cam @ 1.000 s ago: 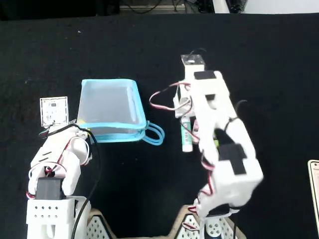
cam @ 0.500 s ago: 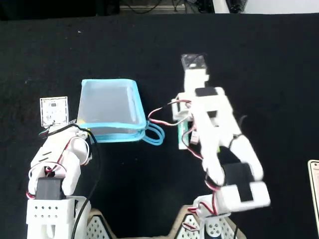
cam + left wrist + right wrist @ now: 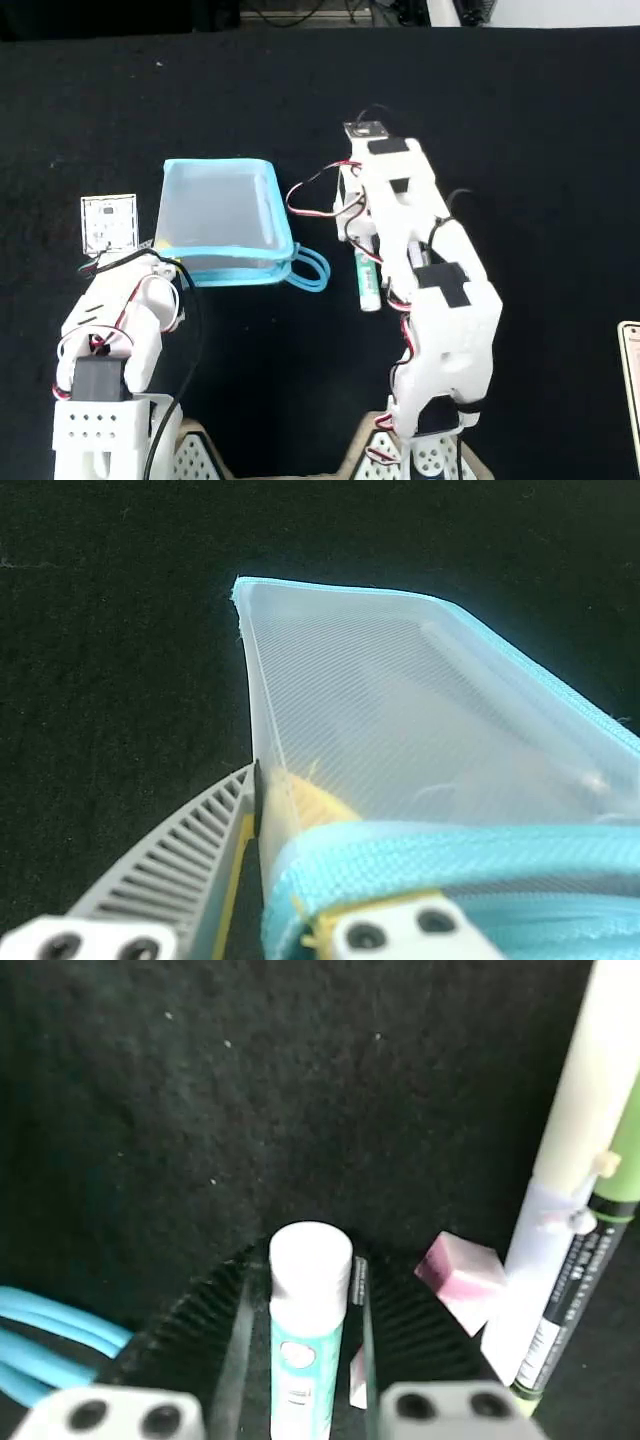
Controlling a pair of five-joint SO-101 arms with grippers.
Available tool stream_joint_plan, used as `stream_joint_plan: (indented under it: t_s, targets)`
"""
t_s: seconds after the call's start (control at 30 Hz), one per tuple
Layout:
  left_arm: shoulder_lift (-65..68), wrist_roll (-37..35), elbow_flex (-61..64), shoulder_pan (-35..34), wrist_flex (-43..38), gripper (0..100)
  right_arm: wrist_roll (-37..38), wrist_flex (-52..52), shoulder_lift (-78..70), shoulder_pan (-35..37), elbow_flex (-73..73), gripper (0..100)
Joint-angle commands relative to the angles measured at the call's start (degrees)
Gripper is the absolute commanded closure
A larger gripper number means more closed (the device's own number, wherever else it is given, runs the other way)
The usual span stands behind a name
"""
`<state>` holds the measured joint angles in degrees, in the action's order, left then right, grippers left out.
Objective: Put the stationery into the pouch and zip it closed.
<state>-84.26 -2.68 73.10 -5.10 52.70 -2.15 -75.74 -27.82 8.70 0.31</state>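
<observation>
Black cloth counter [image 3: 520, 150], two white arms side by side.

Translucent mesh pouch with cyan trim [image 3: 222, 215] is held tilted up in front of the left arm. Its cyan carry loop [image 3: 312, 268] points toward the right arm. Left tool [image 3: 168, 266] sits at the pouch's near corner. In the left wrist view the tool [image 3: 275, 815] is clamped on the pouch's [image 3: 420, 700] cyan zip edge, with one ribbed grey finger [image 3: 180, 875] beside the mesh wall.

White glue stick with teal label [image 3: 367, 281] lies on the counter just beyond the loop, apart from the pouch. Right tool [image 3: 366, 262] hangs low over it. In the right wrist view the tool [image 3: 305, 1260] is narrow, its jaws straddling the glue stick [image 3: 308, 1300], with a thin dark gap on one side. Close beside it are a pink eraser block [image 3: 458, 1272], a cream-and-white pen [image 3: 565, 1170] and a green-and-black pen [image 3: 592, 1260].

White square circuit board is mounted on the left arm.
</observation>
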Motion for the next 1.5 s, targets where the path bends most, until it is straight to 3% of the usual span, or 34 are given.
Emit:
stream_joint_plan:
  t_s: [0.0,0.27,0.47,1.1,1.2,1.3,1.47]
  targets:
    - [-0.8,0.4,-1.2,0.0,-0.9,97,0.1,-2.3,0.6,0.4,-3.8,89.2]
    - [-0.8,0.4,-1.2,0.0,-0.9,97,0.2,-3.3,7.0,0.0,-1.0,87.8]
    - [-0.8,0.4,-1.3,0.0,-0.9,97,2.4,-2.4,9.9,0.0,2.7,76.6]
    - [-0.8,0.4,-1.2,0.0,-0.9,97,3.1,-5.2,3.3,2.6,-0.2,79.4]
    - [-0.8,0.4,-1.2,-1.1,-0.9,97,5.5,-5.3,0.2,1.8,-3.0,84.5]
    - [-0.8,0.4,-1.6,-3.5,-0.9,97,5.5,-5.2,0.7,-0.5,-4.5,99.5]
    - [-0.8,0.3,-1.7,-3.6,-0.9,97,5.5,-1.1,8.0,-3.5,-0.7,98.8]
